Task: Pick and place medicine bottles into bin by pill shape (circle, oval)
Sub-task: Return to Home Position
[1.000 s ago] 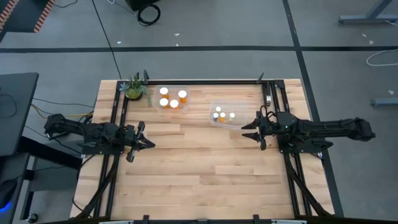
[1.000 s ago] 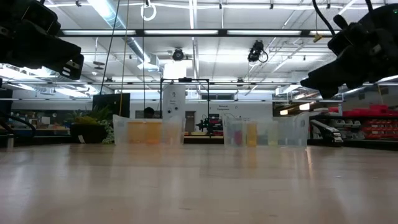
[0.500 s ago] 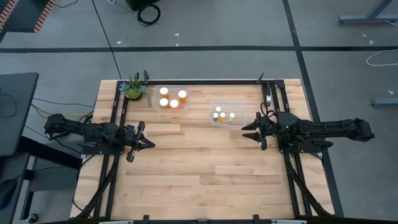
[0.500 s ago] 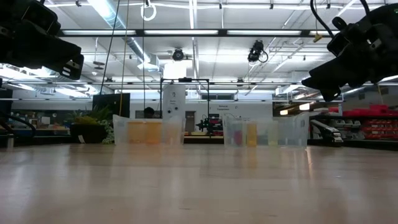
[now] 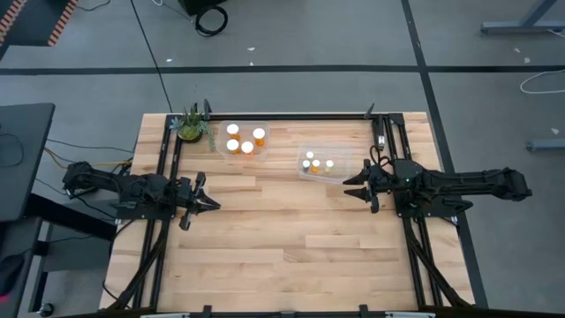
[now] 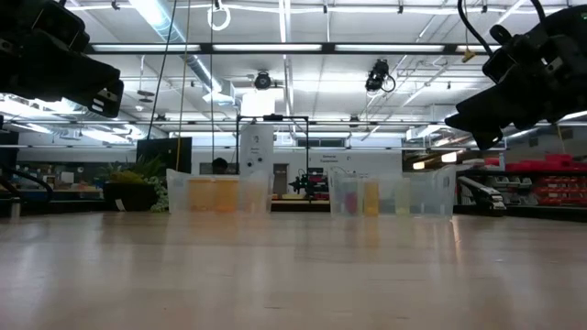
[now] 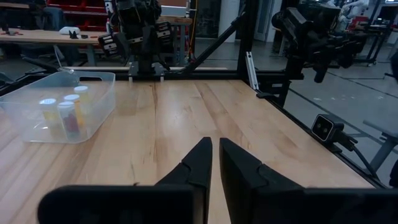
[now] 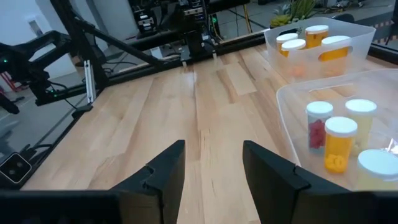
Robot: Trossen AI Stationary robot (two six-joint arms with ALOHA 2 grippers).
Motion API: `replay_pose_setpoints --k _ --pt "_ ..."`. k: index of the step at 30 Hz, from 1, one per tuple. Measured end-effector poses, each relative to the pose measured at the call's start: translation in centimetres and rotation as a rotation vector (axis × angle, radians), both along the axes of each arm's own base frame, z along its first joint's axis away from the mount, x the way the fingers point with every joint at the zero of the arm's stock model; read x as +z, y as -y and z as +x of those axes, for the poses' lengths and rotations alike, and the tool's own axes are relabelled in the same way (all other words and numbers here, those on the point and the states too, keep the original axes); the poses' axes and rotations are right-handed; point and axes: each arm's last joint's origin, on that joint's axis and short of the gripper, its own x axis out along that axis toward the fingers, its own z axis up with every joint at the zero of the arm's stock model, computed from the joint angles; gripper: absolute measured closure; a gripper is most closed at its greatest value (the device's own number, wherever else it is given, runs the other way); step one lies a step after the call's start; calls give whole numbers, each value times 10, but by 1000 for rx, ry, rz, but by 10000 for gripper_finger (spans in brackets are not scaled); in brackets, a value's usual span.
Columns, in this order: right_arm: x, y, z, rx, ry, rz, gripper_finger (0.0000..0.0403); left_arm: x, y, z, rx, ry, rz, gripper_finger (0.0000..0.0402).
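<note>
Bottles (image 6: 371,197) indistinct behind bin (image 6: 440,188) walls.

Pill shapes inside medicine bottles (image 5: 316,163) too small to tell from above; low view blurs them behind bin walls (image 6: 431,192).

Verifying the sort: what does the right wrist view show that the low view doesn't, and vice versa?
Only the right wrist view: individual pills in the near bin, red in one bottle, yellow in another, and the right gripper's fingers apart. Only the low view: the right arm side-on, hanging clear above the table. Both: two transparent bins of bottles, the left arm.
</note>
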Motion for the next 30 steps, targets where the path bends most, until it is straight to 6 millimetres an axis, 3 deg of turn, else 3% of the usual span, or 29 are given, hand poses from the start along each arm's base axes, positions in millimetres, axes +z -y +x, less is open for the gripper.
replay_pose_setpoints --k 30 --pt "0 0 0 0 1 0 235 0 0 0 0 0 0 369"
